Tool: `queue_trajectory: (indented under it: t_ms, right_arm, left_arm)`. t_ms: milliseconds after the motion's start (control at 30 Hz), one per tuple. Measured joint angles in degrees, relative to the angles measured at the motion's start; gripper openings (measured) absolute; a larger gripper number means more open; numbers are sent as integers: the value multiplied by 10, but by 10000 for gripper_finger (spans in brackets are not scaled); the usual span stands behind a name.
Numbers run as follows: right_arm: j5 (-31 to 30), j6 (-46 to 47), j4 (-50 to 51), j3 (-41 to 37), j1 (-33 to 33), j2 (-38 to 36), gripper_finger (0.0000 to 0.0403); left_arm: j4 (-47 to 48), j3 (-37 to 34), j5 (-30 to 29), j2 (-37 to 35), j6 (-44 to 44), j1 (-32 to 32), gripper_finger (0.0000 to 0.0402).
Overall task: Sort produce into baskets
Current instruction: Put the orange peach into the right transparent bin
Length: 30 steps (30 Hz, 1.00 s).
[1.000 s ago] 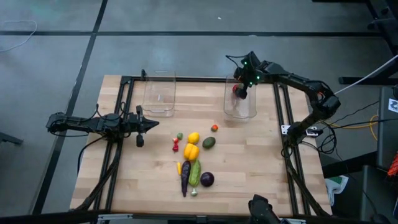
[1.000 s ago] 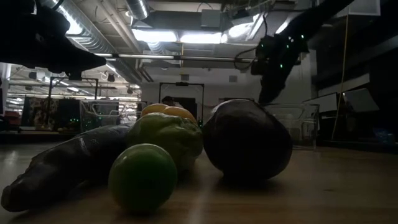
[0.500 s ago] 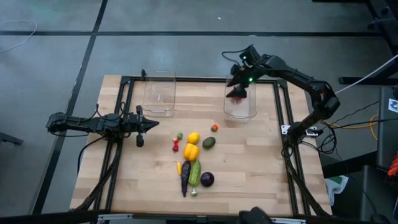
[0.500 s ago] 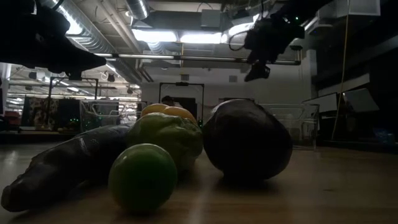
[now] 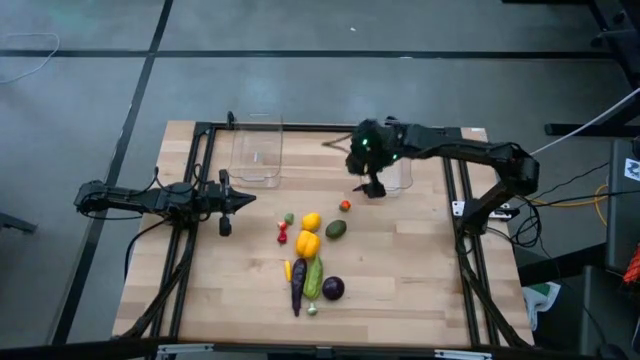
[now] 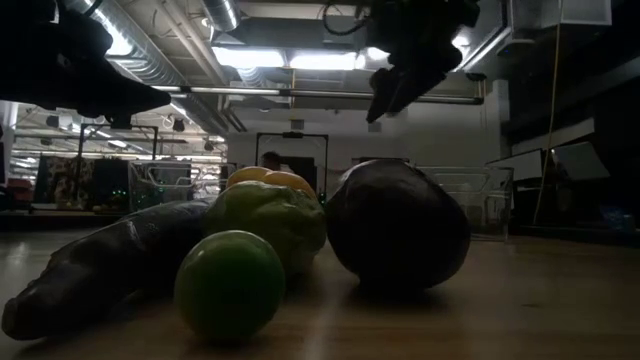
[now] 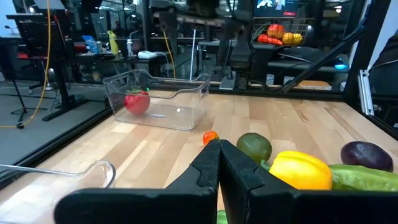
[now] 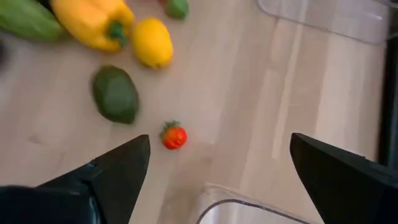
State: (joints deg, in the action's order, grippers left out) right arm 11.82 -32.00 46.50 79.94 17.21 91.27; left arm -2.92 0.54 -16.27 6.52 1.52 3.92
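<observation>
Right gripper [image 5: 371,187]: fingers spread wide, nothing between them, held above the table at the near-left corner of the right basket [image 5: 397,176]. Its wrist view looks down on the small red-orange piece [image 8: 174,136] lying on the wood just below, with the avocado [image 8: 115,94], lemon [image 8: 152,42] and a yellow pepper [image 8: 93,20] beyond it.

Right basket: the left wrist view shows a red tomato [image 7: 137,101] inside it. Left basket [image 5: 257,150] stands at the far edge, well apart to the left.

Remaining produce lies in a cluster at table centre: lemon, pepper, avocado, then cucumber [image 5: 314,277], eggplant [image 5: 298,287] and purple round piece [image 5: 333,288] nearer.

Left gripper [image 5: 243,199]: fingers closed together, empty, held well above the left side of the table, pointing toward the cluster.
</observation>
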Motion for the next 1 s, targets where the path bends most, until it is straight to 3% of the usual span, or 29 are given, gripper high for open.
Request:
queue_trajectory:
  t_ms: [133, 367, 1000]
  right_arm:
    - [-45, 0, 2, 0, -47, 18, 383]
    - [-48, 0, 0, 0, -88, 70, 383]
    - [-87, -31, -23, 0, -93, 202, 383]
  left_arm:
    - [0, 0, 0, 0, 0, 0, 1]
    - [0, 0, 0, 0, 0, 0, 2]
    - [0, 0, 0, 0, 0, 0, 1]
